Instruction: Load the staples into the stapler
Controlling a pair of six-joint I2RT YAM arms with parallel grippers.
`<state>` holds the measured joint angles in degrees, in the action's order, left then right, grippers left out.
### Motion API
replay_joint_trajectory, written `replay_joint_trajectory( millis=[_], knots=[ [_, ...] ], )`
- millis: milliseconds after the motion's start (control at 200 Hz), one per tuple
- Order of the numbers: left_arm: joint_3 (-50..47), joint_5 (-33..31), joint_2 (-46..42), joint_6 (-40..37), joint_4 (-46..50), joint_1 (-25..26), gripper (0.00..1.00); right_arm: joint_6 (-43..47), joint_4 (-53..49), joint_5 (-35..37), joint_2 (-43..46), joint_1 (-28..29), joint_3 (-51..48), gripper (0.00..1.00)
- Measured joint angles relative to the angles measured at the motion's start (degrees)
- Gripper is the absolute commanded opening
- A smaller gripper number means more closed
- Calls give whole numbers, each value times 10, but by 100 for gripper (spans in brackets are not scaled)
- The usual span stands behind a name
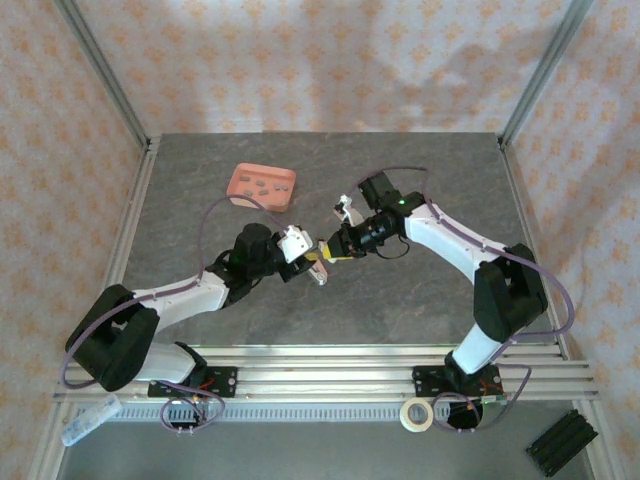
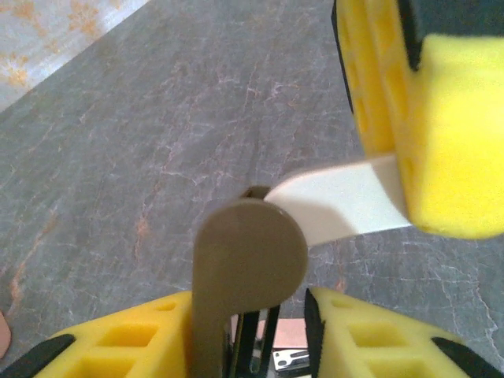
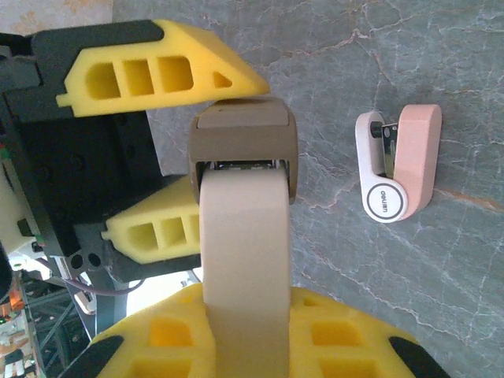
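Beige stapler (image 3: 244,236), salmon tray (image 1: 260,203), grey-veined table (image 1: 400,300)

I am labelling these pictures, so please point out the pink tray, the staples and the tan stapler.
pink tray (image 1: 265,169): top view, far rim.
staples (image 1: 262,184): top view, the grey strips inside the tray.
tan stapler (image 3: 244,134): right wrist view, its darker front end.

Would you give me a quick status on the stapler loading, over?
Right gripper shut on beige stapler. Left gripper straddling its taupe end, grip unclear. Staples lying in salmon tray. Pink-and-white mini stapler lies beside, not in the way.
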<state>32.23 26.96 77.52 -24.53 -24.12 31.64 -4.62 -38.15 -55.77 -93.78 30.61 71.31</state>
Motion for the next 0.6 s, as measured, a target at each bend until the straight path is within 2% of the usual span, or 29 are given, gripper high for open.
replay_joint_trajectory(
  millis=[135,245,360,430,601],
  knots=[
    [0,-2,0,7,-8,0,28,2,0,0,0,0,0,8],
    [0,-5,0,35,-9,3,25,1,1,7,0,0,2,30],
    [0,-15,0,100,-10,3,19,-31,32,32,11,2,0,53],
    [0,-23,2,154,-12,3,18,-59,81,58,35,2,-15,56],
    [0,-40,34,316,-42,4,18,-119,176,151,109,10,-59,56]
  ],
)
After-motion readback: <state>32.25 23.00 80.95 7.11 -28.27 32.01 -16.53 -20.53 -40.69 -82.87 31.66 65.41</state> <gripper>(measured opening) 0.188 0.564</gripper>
